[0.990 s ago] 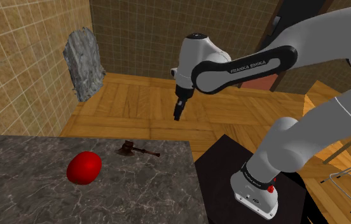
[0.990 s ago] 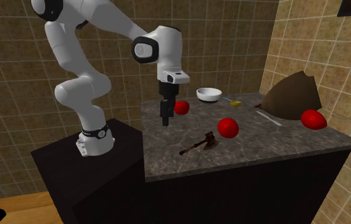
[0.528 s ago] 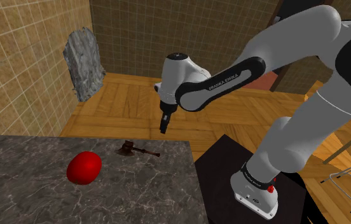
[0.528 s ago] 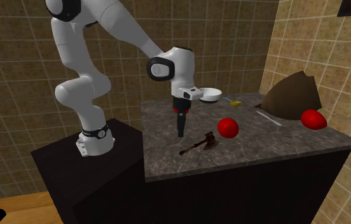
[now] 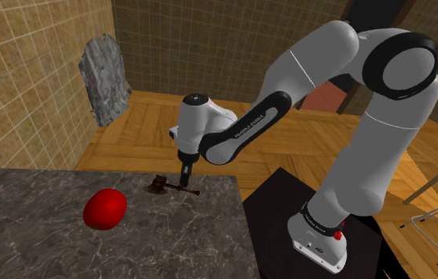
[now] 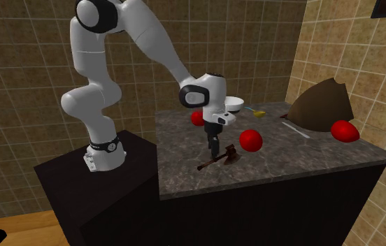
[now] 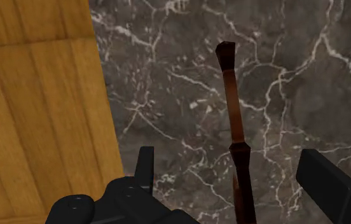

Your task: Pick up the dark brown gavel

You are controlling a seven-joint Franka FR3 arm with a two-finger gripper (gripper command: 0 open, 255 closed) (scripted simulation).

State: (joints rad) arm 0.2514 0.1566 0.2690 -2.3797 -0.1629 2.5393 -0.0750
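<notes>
The dark brown gavel [image 5: 168,187] lies near the far edge of the dark marble counter [image 5: 27,242], its head toward the shoulder view's left. My black gripper [image 5: 184,180] hangs point-down just above its handle. In the second exterior view the gripper [image 6: 214,148] stands right over the gavel [image 6: 221,156], close to the counter's side nearest the stand. In the wrist view the thin handle [image 7: 233,114] runs between my two fingers [image 7: 144,167], which stand wide apart and do not touch it. The gripper [image 7: 231,177] is open.
A red rounded object [image 5: 105,208] sits close to the gavel's head. Further along the counter [image 6: 310,159] are more red objects [image 6: 345,131], a white bowl [image 6: 230,104] and a brown wedge [image 6: 322,103]. The counter's edge drops to wooden floor [image 7: 34,108] beside the gripper.
The arm has swung toward the shoulder view's left and come down, bringing the gripper from beyond the counter's edge to just above the gavel's handle. The gavel has not moved.
</notes>
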